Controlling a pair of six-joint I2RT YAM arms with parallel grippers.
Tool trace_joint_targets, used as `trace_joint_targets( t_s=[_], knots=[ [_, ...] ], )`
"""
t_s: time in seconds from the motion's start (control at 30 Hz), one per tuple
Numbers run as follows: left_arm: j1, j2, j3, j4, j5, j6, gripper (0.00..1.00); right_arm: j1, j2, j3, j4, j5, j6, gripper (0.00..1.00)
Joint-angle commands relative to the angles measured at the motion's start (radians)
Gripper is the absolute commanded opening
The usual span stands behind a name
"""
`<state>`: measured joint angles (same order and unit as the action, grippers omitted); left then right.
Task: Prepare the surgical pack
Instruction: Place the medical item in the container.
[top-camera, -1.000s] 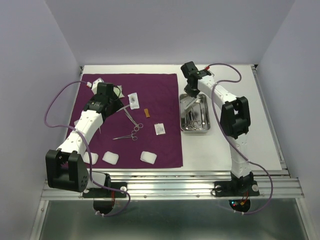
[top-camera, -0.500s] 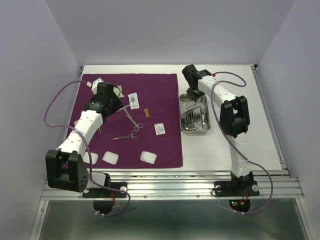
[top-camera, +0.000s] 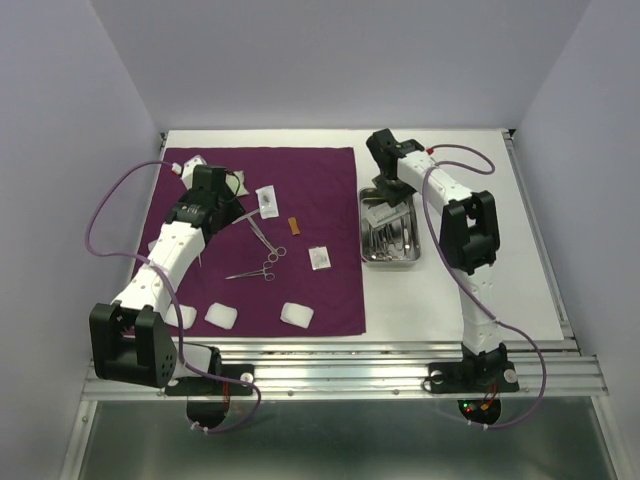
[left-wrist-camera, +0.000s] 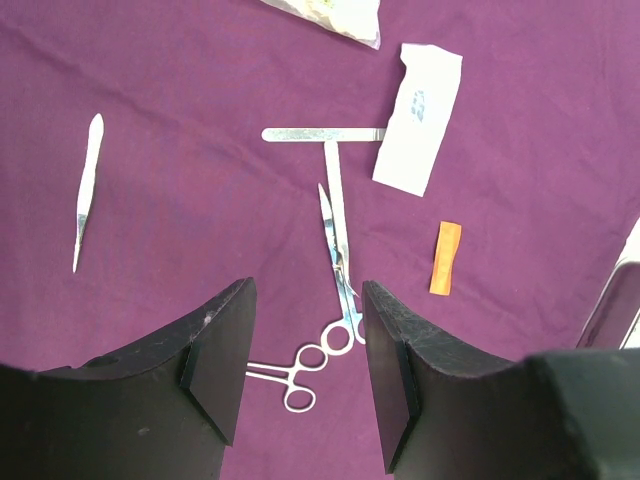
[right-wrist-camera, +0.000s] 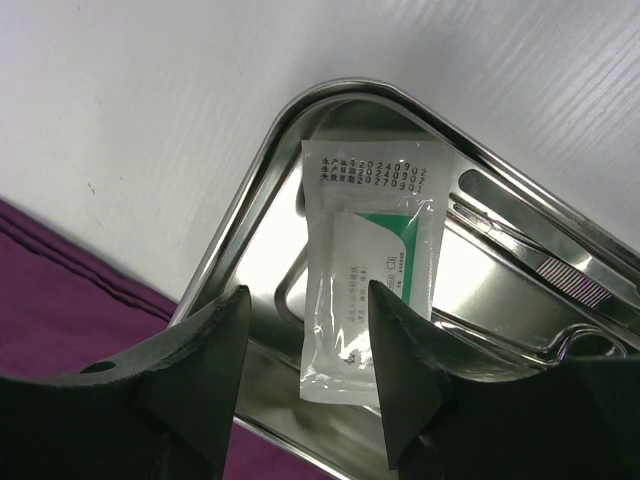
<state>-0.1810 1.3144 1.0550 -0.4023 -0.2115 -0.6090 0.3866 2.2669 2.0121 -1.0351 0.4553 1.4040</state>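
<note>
The purple drape (top-camera: 300, 185) lies flat on the left half of the table. On it are scissors (left-wrist-camera: 338, 240), ringed forceps (left-wrist-camera: 300, 385), tweezers (left-wrist-camera: 320, 134), a scalpel (left-wrist-camera: 88, 185), a white packet (left-wrist-camera: 418, 118) and an orange strip (left-wrist-camera: 445, 258). My left gripper (left-wrist-camera: 303, 320) hovers open above the scissors' rings, holding nothing. The steel tray (top-camera: 368, 240) sits right of the drape with instruments inside. My right gripper (right-wrist-camera: 308, 300) stands open over the tray's far end. A clear packet (right-wrist-camera: 365, 270) lies loose in the tray (right-wrist-camera: 230, 230) below it.
White gauze pads (top-camera: 221, 316) (top-camera: 296, 315) rest along the drape's near edge, and another small packet (top-camera: 320, 258) lies near its right side. Bare white table (top-camera: 480, 270) stretches right of the tray. Grey walls close in both sides.
My right gripper came down over the tray's far end and opened, letting go of the clear packet, which now lies in the tray. The left arm has not moved.
</note>
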Motion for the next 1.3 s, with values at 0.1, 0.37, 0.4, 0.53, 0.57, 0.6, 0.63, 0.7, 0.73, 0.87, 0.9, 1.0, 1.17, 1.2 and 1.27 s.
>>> trace_joint_targets(
  t_s=[0.1,0.37,0.4,0.53,0.57,0.6,0.63,0.7,0.73,0.87,0.9,1.0,1.17,1.2,1.27],
  knots=[
    [0.005,-0.037,-0.001,-0.004,-0.016,0.017,0.57,-0.005,-0.043,-0.041,0.115,-0.006,-0.164,0.56],
    [0.005,-0.035,0.007,-0.001,-0.011,0.014,0.57,-0.005,-0.329,-0.497,0.479,-0.032,-0.41,0.57],
    [0.005,-0.034,0.008,0.002,-0.008,0.014,0.57,-0.005,-0.357,-0.538,0.521,-0.05,-0.439,0.57],
    [0.005,-0.029,0.004,0.008,-0.002,0.009,0.57,-0.005,-0.437,-0.67,0.656,-0.09,-0.513,0.75],
    [0.005,-0.027,0.003,0.011,0.001,0.006,0.57,-0.005,-0.441,-0.684,0.671,-0.102,-0.52,0.75],
    [0.005,-0.027,0.005,0.013,0.009,0.006,0.57,-0.005,-0.445,-0.697,0.684,-0.127,-0.53,0.77],
    [0.005,-0.026,0.007,0.013,0.012,0.006,0.57,-0.005,-0.443,-0.701,0.702,-0.139,-0.545,0.77],
    [0.005,-0.027,0.007,0.011,0.012,0.005,0.57,-0.005,-0.441,-0.707,0.718,-0.184,-0.551,0.83],
    [0.005,-0.029,0.01,0.011,0.011,0.005,0.57,-0.005,-0.441,-0.72,0.754,-0.207,-0.563,0.84],
    [0.005,-0.032,0.011,0.005,0.004,0.006,0.57,-0.005,-0.44,-0.743,0.834,-0.322,-0.571,0.9],
    [0.005,-0.032,0.013,0.003,0.004,0.006,0.57,-0.005,-0.437,-0.743,0.843,-0.352,-0.571,0.91],
    [0.005,-0.032,0.01,0.005,0.004,0.006,0.57,-0.005,-0.415,-0.733,0.859,-0.391,-0.574,0.91],
    [0.005,-0.032,0.002,0.011,0.004,0.006,0.57,-0.005,-0.392,-0.725,0.863,-0.423,-0.56,0.92],
    [0.005,-0.032,-0.001,0.011,0.004,0.006,0.57,-0.005,-0.391,-0.728,0.863,-0.429,-0.553,0.92],
    [0.005,-0.03,-0.003,0.011,0.004,0.008,0.57,-0.005,-0.391,-0.733,0.862,-0.429,-0.547,0.93]
  ],
)
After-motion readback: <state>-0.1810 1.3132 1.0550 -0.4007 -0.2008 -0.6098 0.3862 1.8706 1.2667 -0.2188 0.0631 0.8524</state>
